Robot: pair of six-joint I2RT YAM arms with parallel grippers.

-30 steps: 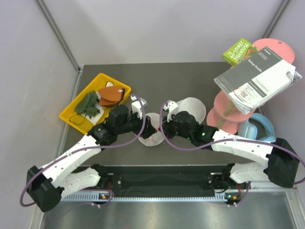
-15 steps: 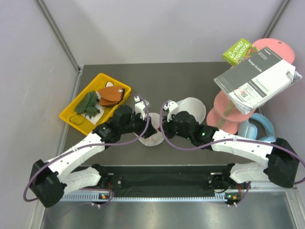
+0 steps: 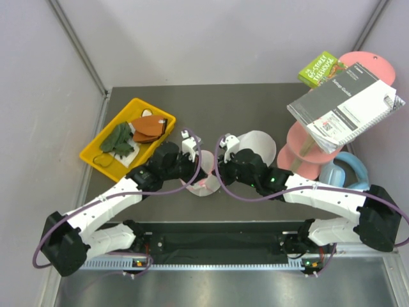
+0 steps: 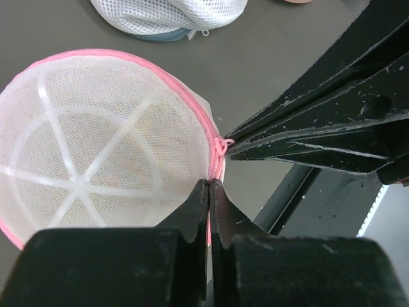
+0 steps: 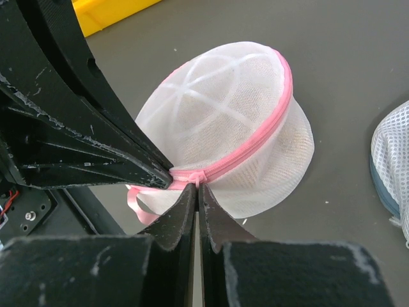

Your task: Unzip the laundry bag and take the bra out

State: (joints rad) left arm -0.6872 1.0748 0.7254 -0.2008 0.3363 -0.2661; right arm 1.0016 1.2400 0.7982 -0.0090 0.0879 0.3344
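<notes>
The laundry bag (image 4: 96,147), a white mesh dome with pink rim and ribs, lies on the dark table between both arms (image 3: 202,183). My left gripper (image 4: 209,185) is shut on the bag's pink zippered rim (image 4: 198,115). My right gripper (image 5: 195,187) is shut at the pink zipper pull (image 5: 199,176) on the same rim. In the left wrist view its fingertips (image 4: 239,148) touch the pull from the right. A pink ribbon loop (image 5: 137,204) hangs below the rim. The zipper looks closed. The bra is hidden.
A plain white mesh dome (image 3: 259,146) sits right behind the bag. At the back left a yellow tray (image 3: 102,160) holds dark green cloth and reddish-brown pieces. A pink stand (image 3: 300,160) with a booklet (image 3: 345,105) and a light blue object (image 3: 348,171) stand on the right.
My left gripper has moved down onto the bag and closed from open onto its pink rim. The right arm has stayed put, shut at the pull.
</notes>
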